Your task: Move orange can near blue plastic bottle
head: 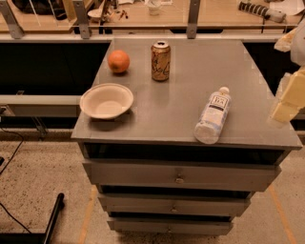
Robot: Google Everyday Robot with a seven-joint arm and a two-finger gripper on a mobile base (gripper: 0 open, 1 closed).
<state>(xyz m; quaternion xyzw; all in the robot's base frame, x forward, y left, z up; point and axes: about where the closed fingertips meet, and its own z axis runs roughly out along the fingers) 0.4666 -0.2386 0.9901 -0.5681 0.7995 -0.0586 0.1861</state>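
Note:
The orange can [160, 61] stands upright at the back middle of the grey cabinet top [171, 114]; it has a tan-orange body with dark lettering and a silver top. The blue plastic bottle [213, 116] lies on its side near the front right, with its white cap pointing to the back. My gripper [289, 97] hangs at the right edge of the view, above the cabinet's right edge. It is to the right of the bottle, far from the can, and it holds nothing.
A round orange fruit [118, 61] sits at the back left, left of the can. A white bowl [106, 100] sits at the front left. The cabinet has several drawers [179, 176] below. A cluttered workbench [143, 14] stands behind.

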